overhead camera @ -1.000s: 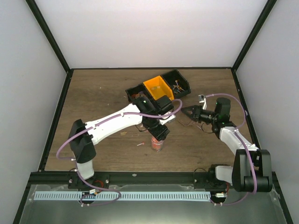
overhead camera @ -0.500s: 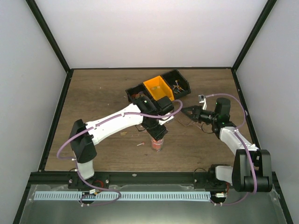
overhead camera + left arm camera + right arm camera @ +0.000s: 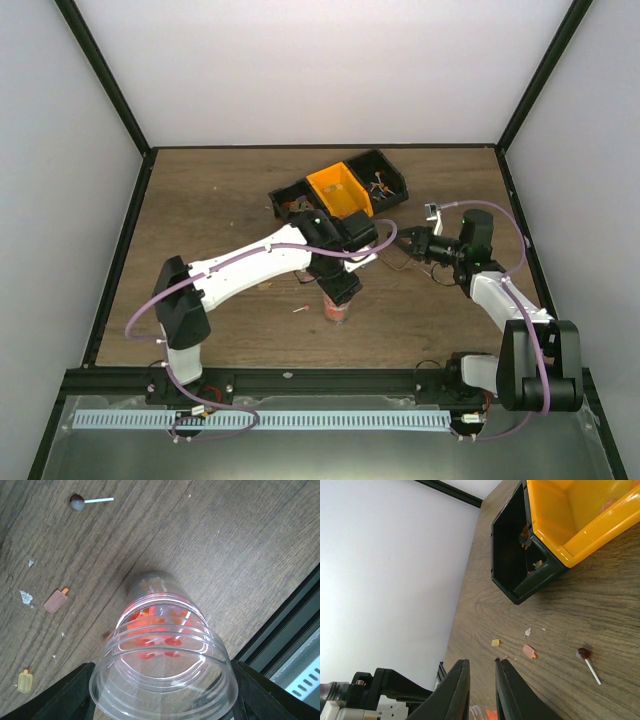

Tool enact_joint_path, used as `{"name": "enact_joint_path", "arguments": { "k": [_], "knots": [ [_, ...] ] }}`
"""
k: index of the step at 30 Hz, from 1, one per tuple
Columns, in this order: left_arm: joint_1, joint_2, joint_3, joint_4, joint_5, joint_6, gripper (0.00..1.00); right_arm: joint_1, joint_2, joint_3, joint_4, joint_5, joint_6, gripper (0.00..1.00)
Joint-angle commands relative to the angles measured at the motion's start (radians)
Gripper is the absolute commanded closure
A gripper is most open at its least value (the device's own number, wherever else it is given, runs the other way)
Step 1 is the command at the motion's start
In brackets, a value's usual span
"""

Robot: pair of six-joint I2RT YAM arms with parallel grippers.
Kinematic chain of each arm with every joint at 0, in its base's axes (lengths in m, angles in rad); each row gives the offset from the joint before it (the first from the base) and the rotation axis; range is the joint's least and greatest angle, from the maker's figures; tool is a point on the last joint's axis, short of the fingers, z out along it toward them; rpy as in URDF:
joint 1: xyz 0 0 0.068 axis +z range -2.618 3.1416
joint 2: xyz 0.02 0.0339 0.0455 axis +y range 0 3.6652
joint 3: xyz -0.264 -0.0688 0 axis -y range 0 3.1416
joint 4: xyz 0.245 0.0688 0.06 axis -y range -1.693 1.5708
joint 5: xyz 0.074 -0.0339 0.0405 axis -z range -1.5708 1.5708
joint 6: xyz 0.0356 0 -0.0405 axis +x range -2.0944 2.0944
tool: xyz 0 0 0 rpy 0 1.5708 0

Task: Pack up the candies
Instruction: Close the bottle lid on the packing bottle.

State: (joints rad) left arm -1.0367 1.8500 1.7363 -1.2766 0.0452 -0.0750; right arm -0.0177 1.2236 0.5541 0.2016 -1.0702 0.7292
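Note:
My left gripper (image 3: 165, 702) is shut on a clear plastic cup (image 3: 162, 665), one black finger on each side of its rim. Red and orange candies (image 3: 152, 632) lie in the cup's bottom. In the top view the cup (image 3: 337, 311) stands on the wood under the left gripper (image 3: 340, 291). Loose candies lie on the table: a lollipop (image 3: 77, 501), a pink bar (image 3: 55, 601) and a yellow piece (image 3: 25, 681). My right gripper (image 3: 482, 690) is narrowly open and empty, above the table right of the cup; in the top view it (image 3: 397, 240) points left.
An orange bin (image 3: 340, 187) sits between two black bins (image 3: 386, 180) at the back middle; one black bin (image 3: 512, 570) holds a few sweets. The black frame rail (image 3: 295, 615) runs close by the cup. A loose lollipop (image 3: 300, 309) lies left of the cup.
My right gripper has not moved. My left arm has shifted slightly while still holding the cup.

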Motion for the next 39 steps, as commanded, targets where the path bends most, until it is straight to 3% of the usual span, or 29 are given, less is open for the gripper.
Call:
{"name": "enact_joint_path", "arguments": {
  "k": [1, 39],
  "knots": [
    [-0.006, 0.019, 0.026, -0.015, 0.005, 0.018, 0.41, -0.010, -0.008, -0.010, -0.011, 0.004, -0.019, 0.84],
    [-0.008, 0.101, 0.063, -0.018, -0.036, 0.044, 0.37, -0.010, -0.008, -0.013, -0.003, 0.000, -0.017, 0.84]
  ]
}}
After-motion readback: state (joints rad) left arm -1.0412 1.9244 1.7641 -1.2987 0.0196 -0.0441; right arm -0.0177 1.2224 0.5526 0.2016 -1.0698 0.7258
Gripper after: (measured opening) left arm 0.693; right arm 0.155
